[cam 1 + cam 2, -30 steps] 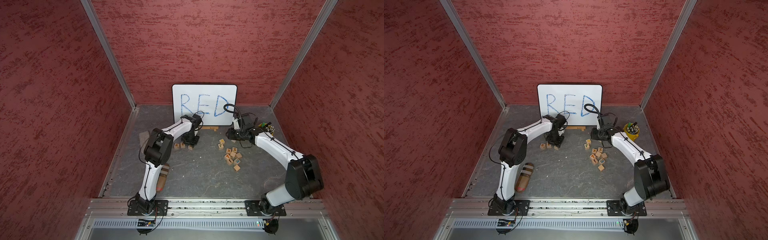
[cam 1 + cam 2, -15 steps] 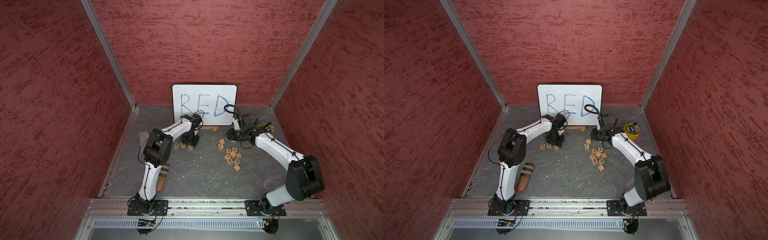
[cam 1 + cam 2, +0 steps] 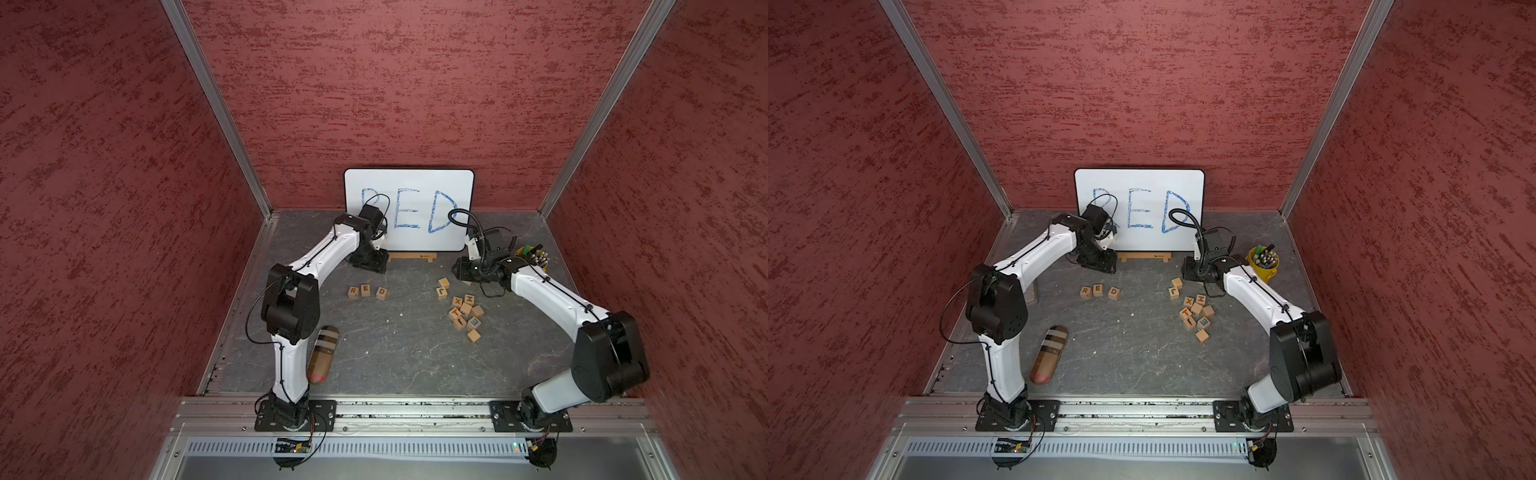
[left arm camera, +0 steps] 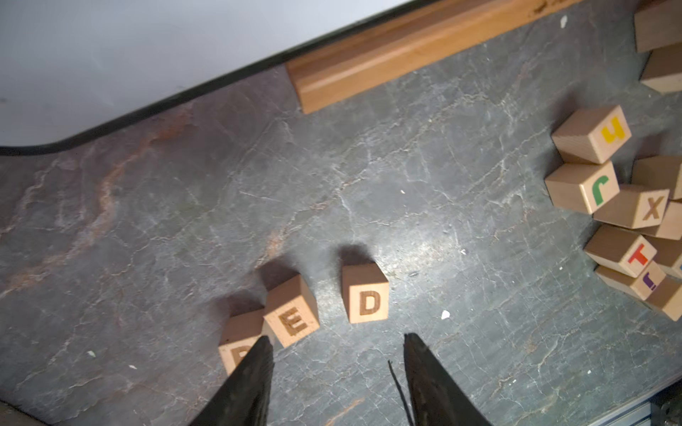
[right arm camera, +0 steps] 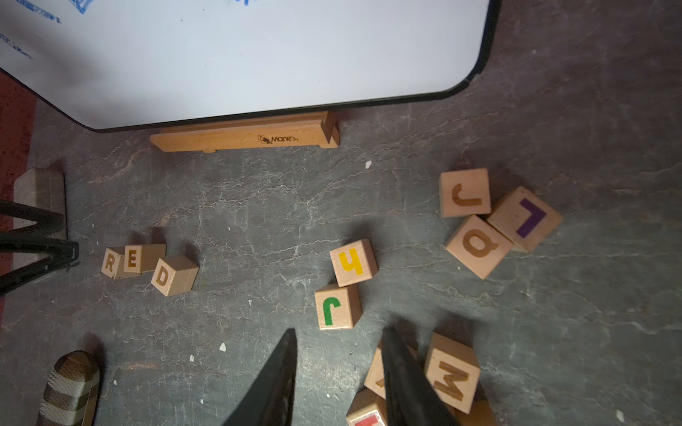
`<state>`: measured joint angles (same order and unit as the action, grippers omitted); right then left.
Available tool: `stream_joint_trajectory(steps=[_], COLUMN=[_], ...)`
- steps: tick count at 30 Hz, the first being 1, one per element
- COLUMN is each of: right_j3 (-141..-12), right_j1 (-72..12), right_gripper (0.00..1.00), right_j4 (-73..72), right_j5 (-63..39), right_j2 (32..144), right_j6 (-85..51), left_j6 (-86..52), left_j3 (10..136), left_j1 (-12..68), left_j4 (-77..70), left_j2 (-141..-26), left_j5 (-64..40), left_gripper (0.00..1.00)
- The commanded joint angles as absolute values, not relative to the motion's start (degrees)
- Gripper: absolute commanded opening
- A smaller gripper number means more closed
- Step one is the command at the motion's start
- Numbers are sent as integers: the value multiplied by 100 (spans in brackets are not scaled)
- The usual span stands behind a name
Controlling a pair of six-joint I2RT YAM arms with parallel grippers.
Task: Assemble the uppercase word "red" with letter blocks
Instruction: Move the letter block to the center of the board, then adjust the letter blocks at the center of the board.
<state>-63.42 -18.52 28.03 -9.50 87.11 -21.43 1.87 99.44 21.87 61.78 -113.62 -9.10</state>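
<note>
Pulled back from the row of blocks, the left gripper (image 3: 372, 267) is now hanging nearer the whiteboard (image 3: 409, 208) than a second ago. The D block (image 3: 382, 293) it was covering is sitting free on the table.

Red textured walls are closing in the cell on three sides. The grey slate table (image 3: 395, 357) is carrying everything else. Against the back wall the whiteboard is leaning on a low wooden stand (image 3: 412, 256), with RED handwritten on it in blue.

Both white arms are reaching in from the front rail, the left one bending toward the board's left corner and the right one toward its right corner. In the left wrist view the left gripper (image 4: 336, 337) is showing its fingers spread with bare slate between them, gripping nothing. The right gripper (image 5: 339, 331) is hovering over the heap of spare letter blocks (image 3: 463, 311). Its fingers are likewise parted, with only table and parts of loose blocks showing in the gap.

A brown striped oblong thing (image 3: 322, 353) is lying beside the left arm's lower link. A yellow cup of markers (image 3: 1262, 264) is standing behind the right arm.

Left of centre, the R block (image 3: 353, 291), E block (image 3: 365, 289) and D block are lying in a row reading RED, letters facing up. R and E are touching, with E turned slightly. D is sitting just beside E, a small gap apart.
</note>
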Motion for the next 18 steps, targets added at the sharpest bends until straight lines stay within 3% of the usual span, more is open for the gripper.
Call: stream_joint_trajectory(steps=[1, 9, 18], right_j3=[-6377, -6251, -6207], right_j1=[-1817, -1814, -1818], right_gripper=[39, 38, 38], right_j4=[2674, 2659, 2662], right_j5=[-1045, -1020, -993], right_j2=[8490, 8431, 8442], right_j6=[-2207, -2250, -2188], left_j6=[303, 115, 70], left_j3=[9837, 10043, 9655], left_j1=[2276, 2138, 2065], left_j4=[5928, 6048, 5795], left_j2=[-11538, -12162, -12086], left_j5=[-1179, -1293, -1419], left_gripper=[57, 52, 51])
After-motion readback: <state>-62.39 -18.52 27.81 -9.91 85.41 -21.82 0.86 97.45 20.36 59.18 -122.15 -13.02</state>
